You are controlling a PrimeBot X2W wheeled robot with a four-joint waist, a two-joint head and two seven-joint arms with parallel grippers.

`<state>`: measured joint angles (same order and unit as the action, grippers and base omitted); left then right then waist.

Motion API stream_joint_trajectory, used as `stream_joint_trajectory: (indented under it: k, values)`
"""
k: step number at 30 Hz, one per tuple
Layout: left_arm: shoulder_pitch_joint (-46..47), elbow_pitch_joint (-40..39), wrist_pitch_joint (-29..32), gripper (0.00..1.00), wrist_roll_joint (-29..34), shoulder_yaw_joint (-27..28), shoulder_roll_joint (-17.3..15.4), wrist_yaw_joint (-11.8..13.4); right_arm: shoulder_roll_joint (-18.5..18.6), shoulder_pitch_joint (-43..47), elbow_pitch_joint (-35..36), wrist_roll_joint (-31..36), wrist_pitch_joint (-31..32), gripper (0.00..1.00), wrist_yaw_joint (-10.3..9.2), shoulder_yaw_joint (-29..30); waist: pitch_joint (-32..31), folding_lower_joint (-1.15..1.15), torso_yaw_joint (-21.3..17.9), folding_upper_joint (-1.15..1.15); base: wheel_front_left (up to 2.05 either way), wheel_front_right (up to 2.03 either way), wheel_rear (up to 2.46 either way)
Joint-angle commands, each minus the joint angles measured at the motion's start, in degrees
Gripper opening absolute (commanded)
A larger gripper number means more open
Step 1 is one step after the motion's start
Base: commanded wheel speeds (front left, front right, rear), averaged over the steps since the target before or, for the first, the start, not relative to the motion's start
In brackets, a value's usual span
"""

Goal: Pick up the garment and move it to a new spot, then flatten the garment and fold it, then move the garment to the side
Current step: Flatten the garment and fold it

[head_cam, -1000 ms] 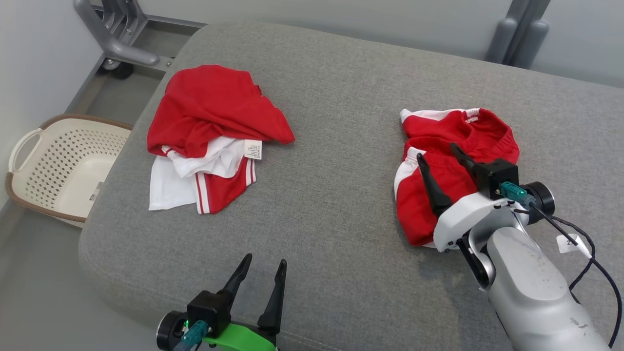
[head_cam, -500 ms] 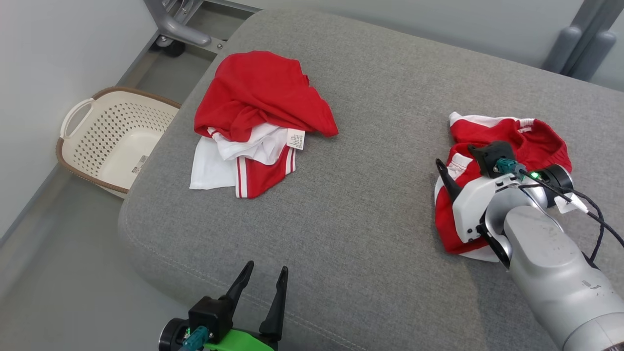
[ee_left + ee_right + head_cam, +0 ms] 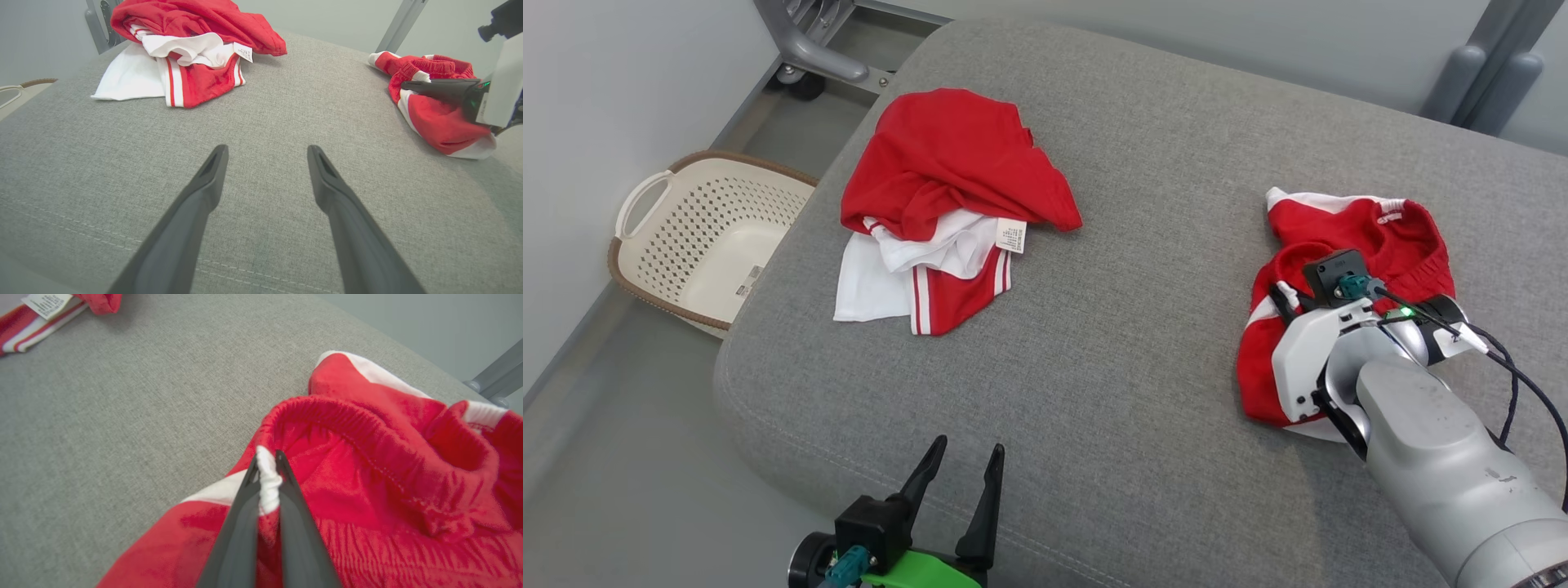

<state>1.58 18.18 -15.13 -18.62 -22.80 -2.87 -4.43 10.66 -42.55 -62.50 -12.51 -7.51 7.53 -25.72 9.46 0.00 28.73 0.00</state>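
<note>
Squarely between the closed right jaws: garment [image 3: 367, 477] waistband [image 3: 268, 477].

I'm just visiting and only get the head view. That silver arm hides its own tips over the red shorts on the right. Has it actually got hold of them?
Observer: Yes. The right wrist view shows the right fingers shut on the shorts, pinching a white patch of the elastic waistband.
Operator: Straight down from above?
Observer: Seemingly not. From the side, in the left wrist view, those fingers lie low, nearly level with the grey cushion.
</note>
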Motion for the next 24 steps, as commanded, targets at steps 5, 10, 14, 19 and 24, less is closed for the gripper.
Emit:
stream_joint_trajectory:
  k: [5, 10, 14, 19, 24]
  values:
    - [-0.25, 0.01, -0.03, 1.00, -0.38, 0.52, -0.04, 0.08, -0.67, -1.99, 3.56, -4.30, -4.34, 0.00, -0.08, -1.86, -0.65, 0.00, -0.25, 0.00, 0.00, 0.00, 0.00]
    - [-0.77, 0.71, -0.03, 1.00, 0.18, 1.50, -0.04, -0.22, -1.70, -5.65, 11.50, -8.87, -7.34, 0.00, -0.08, -2.45, -1.40, 0.00, -1.04, 0.00, 0.00, 0.00, 0.00]
    - [-0.88, 1.23, -0.03, 1.00, 0.37, 1.91, -0.04, -0.44, -1.48, -8.36, 22.78, -12.96, -7.69, 0.00, -0.08, -1.33, -1.79, 0.00, -2.29, 0.00, 0.00, 0.00, 0.00]
    - [-0.02, 1.36, -0.04, 1.00, 0.46, 2.08, -0.05, -0.65, 0.43, -4.25, 32.84, -14.12, -7.66, 0.00, -0.07, 1.63, -2.53, 0.00, -4.14, 0.00, 0.00, 0.00, 0.00]
    - [-0.39, 1.51, -0.04, 1.00, 0.01, 2.17, -0.05, -0.54, 4.19, 3.65, 33.90, -16.32, -7.68, 0.00, -0.08, -0.10, -3.15, 0.00, -6.81, 0.00, 0.00, 0.00, 0.00]
